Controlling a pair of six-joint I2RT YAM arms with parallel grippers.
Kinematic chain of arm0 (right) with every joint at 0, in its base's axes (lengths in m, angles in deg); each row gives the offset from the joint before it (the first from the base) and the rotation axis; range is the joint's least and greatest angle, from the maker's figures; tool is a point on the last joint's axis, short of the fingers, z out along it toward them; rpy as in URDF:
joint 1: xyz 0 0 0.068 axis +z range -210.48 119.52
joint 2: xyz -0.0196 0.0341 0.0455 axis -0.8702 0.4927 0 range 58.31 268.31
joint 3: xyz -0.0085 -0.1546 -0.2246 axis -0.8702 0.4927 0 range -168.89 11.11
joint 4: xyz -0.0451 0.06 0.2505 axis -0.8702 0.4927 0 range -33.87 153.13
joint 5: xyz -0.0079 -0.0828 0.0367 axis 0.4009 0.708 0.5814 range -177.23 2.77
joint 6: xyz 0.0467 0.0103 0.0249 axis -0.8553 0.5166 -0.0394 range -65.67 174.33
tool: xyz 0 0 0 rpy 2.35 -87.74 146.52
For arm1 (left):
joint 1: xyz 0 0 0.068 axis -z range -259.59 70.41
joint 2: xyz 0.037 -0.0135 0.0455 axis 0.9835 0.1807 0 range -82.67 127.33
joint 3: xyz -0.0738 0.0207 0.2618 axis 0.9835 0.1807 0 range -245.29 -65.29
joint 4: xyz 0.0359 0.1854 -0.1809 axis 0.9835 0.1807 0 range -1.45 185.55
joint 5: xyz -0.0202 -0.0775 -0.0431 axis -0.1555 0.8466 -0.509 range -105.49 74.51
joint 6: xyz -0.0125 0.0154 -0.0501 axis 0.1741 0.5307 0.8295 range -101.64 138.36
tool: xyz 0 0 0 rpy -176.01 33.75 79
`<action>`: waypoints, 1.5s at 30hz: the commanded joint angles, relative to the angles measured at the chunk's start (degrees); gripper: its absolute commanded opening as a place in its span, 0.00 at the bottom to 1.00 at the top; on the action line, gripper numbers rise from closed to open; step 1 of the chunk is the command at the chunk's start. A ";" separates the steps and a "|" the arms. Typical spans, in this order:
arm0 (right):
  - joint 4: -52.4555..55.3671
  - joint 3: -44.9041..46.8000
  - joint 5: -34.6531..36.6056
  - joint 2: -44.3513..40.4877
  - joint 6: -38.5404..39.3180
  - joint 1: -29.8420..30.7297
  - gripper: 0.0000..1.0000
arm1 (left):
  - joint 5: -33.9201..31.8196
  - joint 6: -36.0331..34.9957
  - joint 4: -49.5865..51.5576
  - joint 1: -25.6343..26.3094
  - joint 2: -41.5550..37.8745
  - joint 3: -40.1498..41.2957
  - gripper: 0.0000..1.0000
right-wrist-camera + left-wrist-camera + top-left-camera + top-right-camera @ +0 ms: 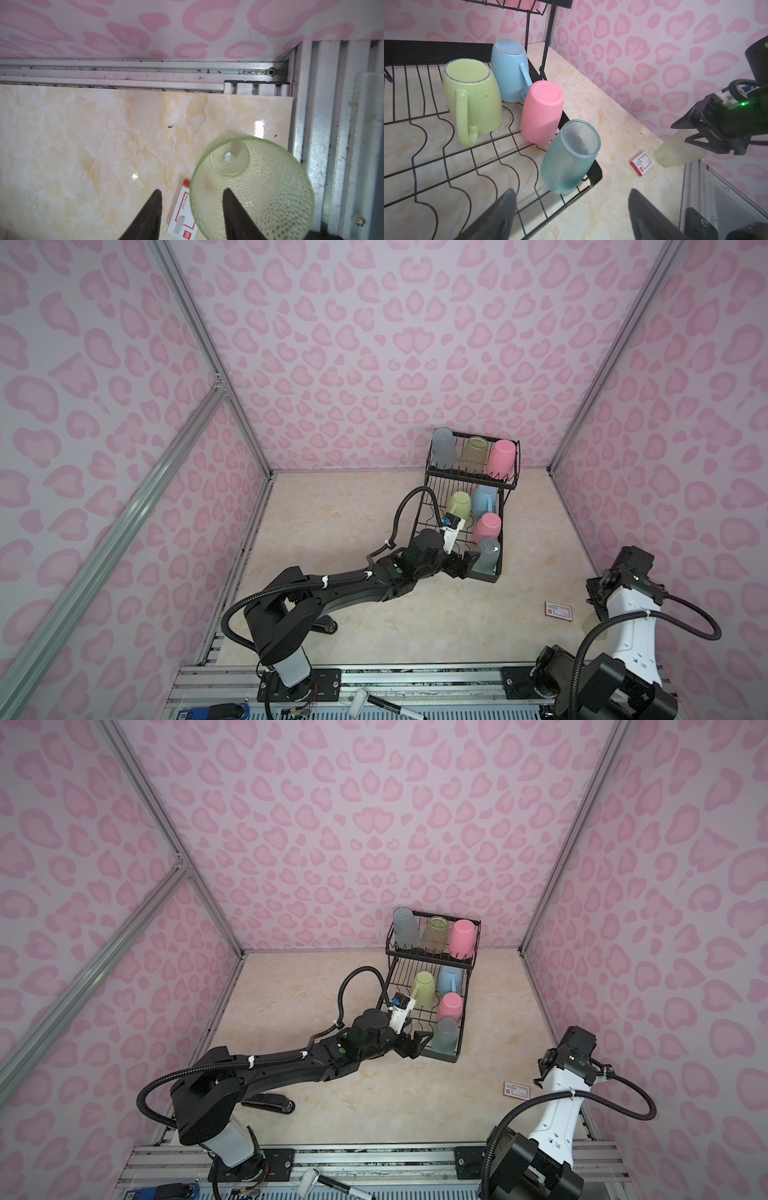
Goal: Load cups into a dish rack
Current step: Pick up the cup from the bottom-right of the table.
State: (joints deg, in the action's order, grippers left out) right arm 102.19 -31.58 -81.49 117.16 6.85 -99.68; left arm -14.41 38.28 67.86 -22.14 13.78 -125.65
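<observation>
Black stapler (pixel 270 1102) lies near left on the desk (pixel 332 531), partly under your left arm (pixel 332 589). Left gripper (pixel 571 192) is spread wide and holds nothing. It sits at the near end of the dish rack (pixel 415 52), just short of the teal tumbler (pixel 571 158).

Rack stands far, right of centre.
- Upper basket (pixel 473 480), left to right: grey-blue tumbler (pixel 444 445), yellowish tumbler (pixel 473 454), upper pink tumbler (pixel 500 458), all base up.
- Lower grid (pixel 446 170): yellow-green mug (pixel 460 506) on the left, light blue mug (pixel 484 499) to its right.
- Along the right edge, coming nearer: lower pink tumbler (pixel 487 526), then the teal one at the near right corner. All four are base up.

Staple box (pixel 559 609) lies right of the rack. Green tumbler (pixel 270 187) is at the near right desk corner by the metal rail (pixel 311 124), just beside the box, hidden under your right arm (pixel 627 614) in both top views.

Right gripper (pixel 192 190) is partly spread across its rim, one finger (pixel 234 207) inside and one outside. Gaps show on both sides of the wall, so no clamp.
</observation>
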 commanded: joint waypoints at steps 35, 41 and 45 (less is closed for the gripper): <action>-4.84 2.24 -2.54 0.15 1.77 -3.87 0.00 | 0.28 0.29 2.27 0.17 1.12 -2.41 0.85; -5.32 2.70 -3.92 -2.51 1.78 -2.11 0.00 | -0.26 0.95 4.00 0.13 0.46 -3.26 0.86; -5.20 2.46 -2.82 -4.88 1.18 0.57 0.00 | -0.98 1.56 5.58 0.07 -0.90 -3.63 0.86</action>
State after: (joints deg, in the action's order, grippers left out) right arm 97.60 -29.24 -85.29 113.24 8.42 -100.25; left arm -14.45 39.38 72.50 -21.94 14.23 -128.46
